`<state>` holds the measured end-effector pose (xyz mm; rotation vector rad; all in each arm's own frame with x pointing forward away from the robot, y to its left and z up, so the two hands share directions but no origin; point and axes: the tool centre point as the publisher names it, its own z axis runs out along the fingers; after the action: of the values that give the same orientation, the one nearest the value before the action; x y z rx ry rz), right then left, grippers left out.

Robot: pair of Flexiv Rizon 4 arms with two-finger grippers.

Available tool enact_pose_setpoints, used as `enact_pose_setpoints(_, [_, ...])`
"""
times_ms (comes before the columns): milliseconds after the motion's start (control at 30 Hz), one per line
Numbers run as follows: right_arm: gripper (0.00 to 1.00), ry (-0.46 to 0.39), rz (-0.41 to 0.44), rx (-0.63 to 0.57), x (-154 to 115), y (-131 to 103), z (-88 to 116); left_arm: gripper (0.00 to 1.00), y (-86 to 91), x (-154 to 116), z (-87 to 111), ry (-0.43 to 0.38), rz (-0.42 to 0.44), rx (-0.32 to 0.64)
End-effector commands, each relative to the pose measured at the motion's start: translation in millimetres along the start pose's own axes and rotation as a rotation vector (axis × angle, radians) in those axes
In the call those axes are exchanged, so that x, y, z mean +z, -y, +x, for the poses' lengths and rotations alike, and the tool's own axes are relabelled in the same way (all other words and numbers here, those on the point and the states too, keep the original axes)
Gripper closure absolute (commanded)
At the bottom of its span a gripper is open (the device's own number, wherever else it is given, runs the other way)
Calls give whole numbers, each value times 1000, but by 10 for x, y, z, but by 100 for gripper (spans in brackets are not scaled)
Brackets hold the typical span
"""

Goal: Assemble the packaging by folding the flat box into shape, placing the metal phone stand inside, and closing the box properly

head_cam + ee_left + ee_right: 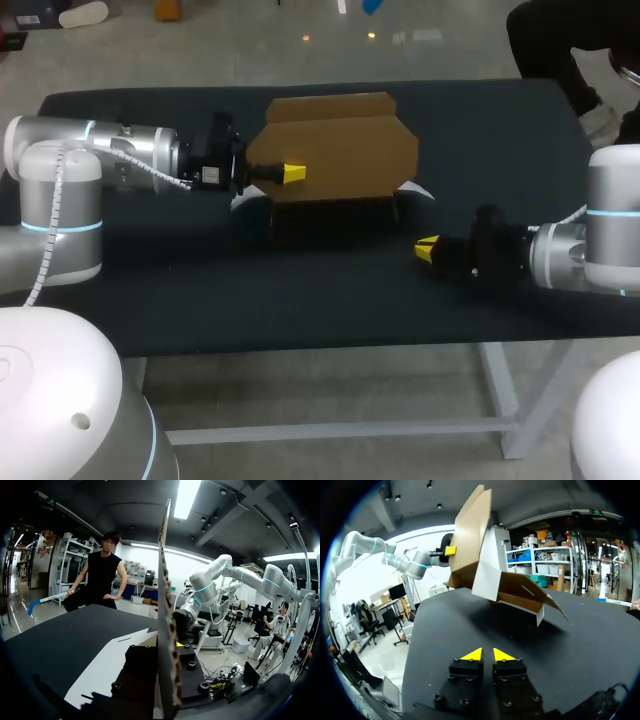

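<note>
Left gripper (291,174) grasping edge of cardboard box (340,145), right gripper (428,247) clenched, apart from it, over table (300,300)

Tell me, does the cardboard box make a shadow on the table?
Yes. Head view: the box darkens the table along its near edge. Right wrist view: shadow lies under its lifted flaps. Left wrist view: the box shows edge-on, no shadow to make out.

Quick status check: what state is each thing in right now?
Box: partly folded, flaps open, main panel held upright.
Left gripper: shut on the box.
Right gripper: shut, empty, apart from the box.
</note>
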<state>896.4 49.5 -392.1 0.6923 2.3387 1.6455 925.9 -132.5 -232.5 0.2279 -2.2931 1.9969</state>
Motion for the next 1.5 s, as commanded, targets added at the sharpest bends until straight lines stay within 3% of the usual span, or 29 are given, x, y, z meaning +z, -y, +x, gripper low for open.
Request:
enact_pose_setpoints(33, [85, 12, -11, -16, -37, -4, 76, 100, -5, -3, -7, -3, 1, 0])
enact_pose_setpoints(200, [87, 16, -7, -31, -50, -20, 152, 100, -5, -3, -7, -3, 1, 0])
enact_pose_setpoints(267, [80, 20, -10, -45, -74, -33, 202, 100, -5, -3, -7, -3, 1, 0])
enact_pose_setpoints(400, [46, 28, -13, -64, -132, -43, 276, 100, -5, -3, -7, -3, 1, 0])
enact_pose_setpoints(467, [4, 36, -12, -76, -158, -46, 321, 100, -5, -3, -7, -3, 1, 0])
enact_pose_setpoints(500, [0, 38, -13, -80, -173, -47, 345, 100, -5, -3, -7, -3, 1, 0])
enact_pose_setpoints(767, [0, 96, -2, -90, -277, -64, 547, 100, -5, -3, -7, -3, 1, 0])
enact_pose_setpoints(1367, [0, 99, -6, -95, -278, -66, 542, 100, -5, -3, -7, -3, 1, 0])
enact_pose_setpoints(1500, [0, 114, -21, -105, -325, -71, 552, 100, 56, -42, 39, 34, 37, -9])
